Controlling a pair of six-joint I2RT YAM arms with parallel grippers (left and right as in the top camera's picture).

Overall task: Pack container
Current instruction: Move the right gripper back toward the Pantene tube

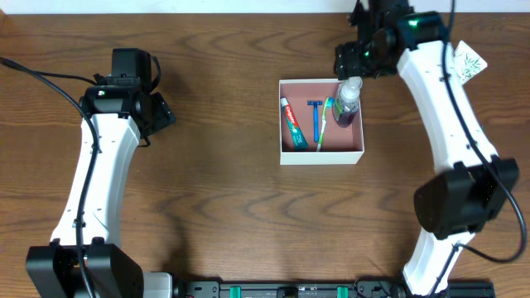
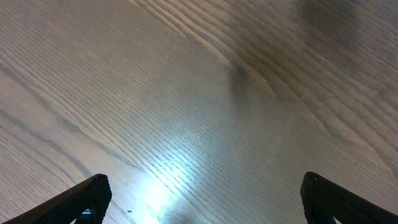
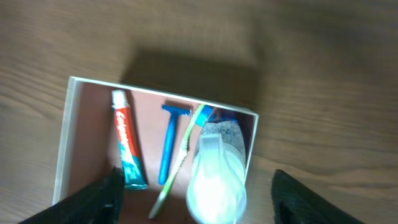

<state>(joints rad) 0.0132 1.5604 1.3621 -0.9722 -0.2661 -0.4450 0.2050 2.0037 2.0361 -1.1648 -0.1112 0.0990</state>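
Observation:
The container is a square white-walled box with a pink-brown floor, right of the table's middle. In it lie a red-and-teal toothpaste tube, a blue razor and a green toothbrush. A clear bottle with a white cap stands in its far right corner. My right gripper is open above the bottle; in the right wrist view the bottle sits between its spread fingers, untouched, with the container's wall at left. My left gripper is open and empty over bare wood.
A white card with a green leaf print lies at the far right behind my right arm. The wooden tabletop stretches between the two arms.

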